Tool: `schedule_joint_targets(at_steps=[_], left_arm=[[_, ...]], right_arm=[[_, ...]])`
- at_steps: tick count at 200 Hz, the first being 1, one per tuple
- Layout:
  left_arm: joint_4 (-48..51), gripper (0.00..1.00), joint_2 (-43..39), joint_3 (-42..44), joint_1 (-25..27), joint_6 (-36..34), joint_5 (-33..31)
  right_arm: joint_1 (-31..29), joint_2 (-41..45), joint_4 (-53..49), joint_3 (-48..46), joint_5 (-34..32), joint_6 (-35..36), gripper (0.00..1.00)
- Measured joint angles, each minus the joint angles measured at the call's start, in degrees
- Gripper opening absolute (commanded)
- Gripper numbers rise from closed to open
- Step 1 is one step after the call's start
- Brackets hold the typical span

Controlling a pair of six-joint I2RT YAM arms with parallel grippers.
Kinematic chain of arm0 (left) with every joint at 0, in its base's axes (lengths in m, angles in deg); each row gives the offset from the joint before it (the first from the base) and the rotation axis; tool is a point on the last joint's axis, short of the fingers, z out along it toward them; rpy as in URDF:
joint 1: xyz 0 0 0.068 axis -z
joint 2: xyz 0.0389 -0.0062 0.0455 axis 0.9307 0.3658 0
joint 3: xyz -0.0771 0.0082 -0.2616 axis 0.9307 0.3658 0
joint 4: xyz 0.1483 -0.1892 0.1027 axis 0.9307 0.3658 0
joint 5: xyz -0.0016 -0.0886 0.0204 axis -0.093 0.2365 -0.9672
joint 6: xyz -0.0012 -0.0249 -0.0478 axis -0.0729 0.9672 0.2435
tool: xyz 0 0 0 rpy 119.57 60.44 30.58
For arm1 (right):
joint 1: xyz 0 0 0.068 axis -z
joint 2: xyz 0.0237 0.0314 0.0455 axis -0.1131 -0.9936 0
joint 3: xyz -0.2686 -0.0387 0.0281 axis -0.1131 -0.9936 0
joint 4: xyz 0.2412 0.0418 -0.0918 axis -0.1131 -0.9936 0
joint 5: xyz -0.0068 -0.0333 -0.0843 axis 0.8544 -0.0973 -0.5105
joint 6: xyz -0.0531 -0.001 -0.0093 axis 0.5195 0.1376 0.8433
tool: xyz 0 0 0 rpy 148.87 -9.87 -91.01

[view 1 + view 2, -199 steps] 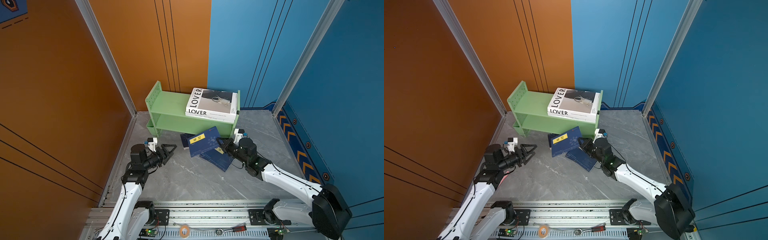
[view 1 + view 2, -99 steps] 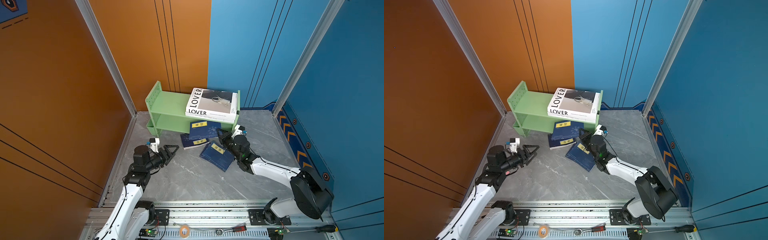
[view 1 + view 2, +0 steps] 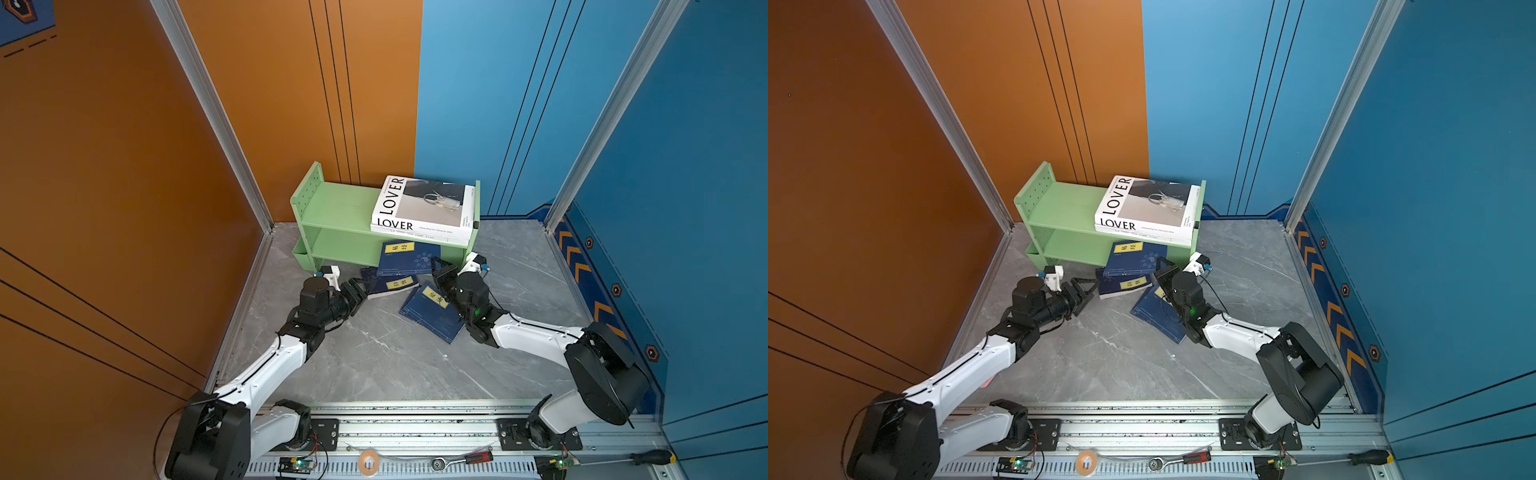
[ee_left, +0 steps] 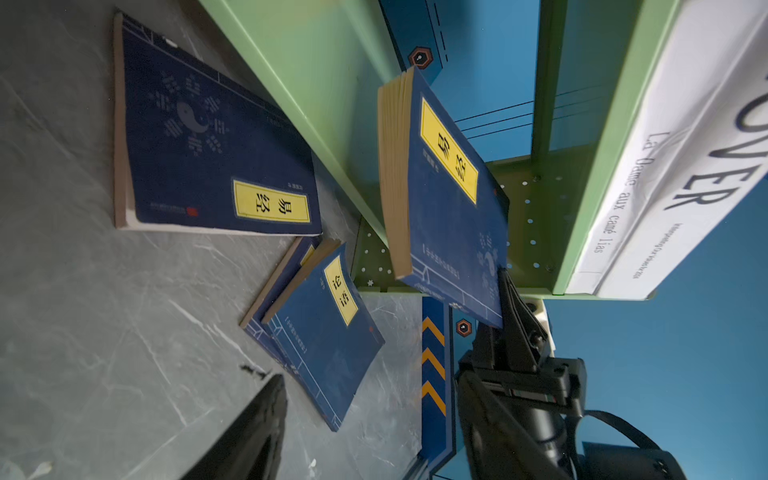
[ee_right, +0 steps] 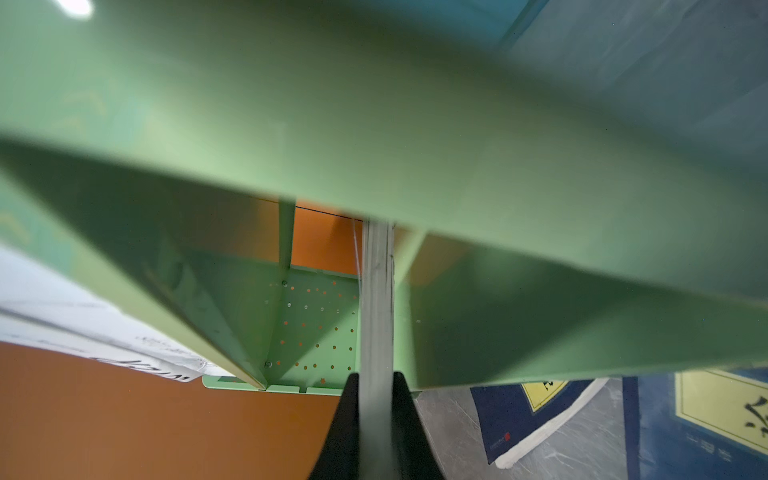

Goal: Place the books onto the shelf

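- Right gripper (image 3: 438, 267): jaws clamped tight on one short end of held navy book (image 3: 409, 258). In right wrist view, book runs edge-on between the pads (image 5: 409, 419).
- Held navy book: off the floor (image 3: 374, 353), tilted, cover up, at mouth of lower tier (image 3: 345, 249) of green shelf (image 3: 332, 208). Its upper edge lies under the top-tier front lip in both top views. Depth inside tier: cannot tell.
- Key relation: book extends from claw toward far peg-holed side panel (image 5: 316, 328), so long axis is approx. parallel to shelf front, label end farthest from claw. Judged reqmt: next move is a push rearward, across the long axis, plus levelling so the book clears the tier board.
- Left gripper (image 3: 360, 291): jaws spread, nothing between them. Tips are in the air, well above level of second navy book (image 3: 392, 286), which lies flat on floor in front of shelf. Left arm is nearer to it.
- Third navy book (image 3: 432, 311): flat on floor, partly under right arm's wrist. Right arm is nearer.
- LOVER book (image 3: 424, 203): flat on top tier, at the end nearer right arm, w/ second white book (image 3: 419, 237) beneath.
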Motion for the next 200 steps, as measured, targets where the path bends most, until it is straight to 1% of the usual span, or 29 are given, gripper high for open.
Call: schedule_joint_targets(at_steps=[32,82,119,140,160,179,189,200], left_arm=[[-6.7,0.64,3.8,-0.1,0.2,2.0,-1.9],[-12.9,0.6,8.3,-2.4,1.3,5.1,-2.4],[-19.6,0.41,13.2,-2.6,1.9,9.1,-2.1],[-23.6,0.33,16.0,-2.6,2.5,11.1,-1.8],[-27.0,0.25,17.2,-2.6,3.3,12.3,-1.8],[-28.9,0.14,17.7,-2.7,3.8,12.8,-1.9],[-30.1,0.09,18.0,-2.8,3.8,13.4,-2.0],[-31.5,0.04,18.1,-3.2,3.7,14.0,-2.1]], right_arm=[[0.1,0.0,0.1,0.0,0.3,-0.8,0.08],[0.2,-0.5,0.3,0.5,0.3,-1.9,0.08],[0.5,-1.1,1.1,0.5,0.2,-2.8,0.08],[0.5,-1.3,1.7,0.5,-0.1,-3.0,0.08],[0.5,-1.8,2.2,0.5,-0.4,-3.0,0.08],[0.5,-2.3,2.6,0.5,-0.9,-3.4,0.08],[0.5,-2.8,2.7,0.5,-1.1,-3.9,0.1],[0.5,-3.4,2.6,0.5,-1.3,-4.4,0.18]])
